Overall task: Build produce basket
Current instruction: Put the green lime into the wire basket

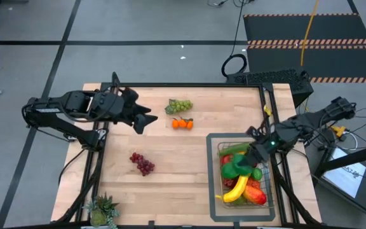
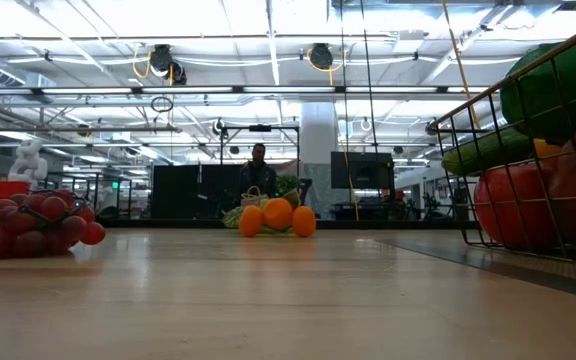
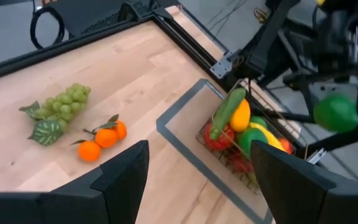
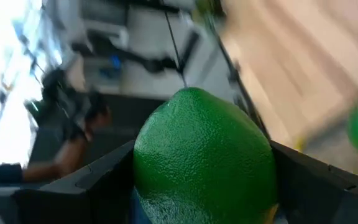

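The right gripper (image 1: pixel 243 160) hangs over the basket (image 1: pixel 267 180) near the table's right edge, its two dark fingers (image 4: pixel 98 180) clamped on a green lime (image 4: pixel 204 158) that fills most of the right wrist view. From the left wrist view the same lime (image 3: pixel 335 112) shows held in the air above and beyond the basket (image 3: pixel 229 155), clear of the pile.

Below it the basket sits on a flat grey tray (image 1: pixel 212 178) toward the table's front right corner and holds a heap of produce: a yellow banana (image 1: pixel 236 189) at the front, red pieces (image 1: pixel 256 194) beside it, a cucumber (image 1: pixel 234 148) lying along the far side, and green fruit (image 1: pixel 232 169) in the middle. In the low view the wire wall (image 2: pixel 488 170) shows at the right, with a large green fruit (image 2: pixel 558 90) on top and a red one (image 2: pixel 513 205) against the mesh.

The left gripper (image 1: pixel 146 119) hovers over the table's far left part with its fingers (image 3: pixel 126 180) spread apart and nothing between them.

Three pieces lie on the bare table (image 1: pixel 170 184): green grapes (image 1: pixel 179 105) near the far edge at the middle, small oranges (image 1: pixel 182 123) just in front of them, and red grapes (image 1: pixel 142 163) toward the left of centre. A spiky green potted plant (image 1: pixel 102 210) stands at the front left corner.

In the room beyond the table a person (image 2: pixel 258 165) stands in the low view.
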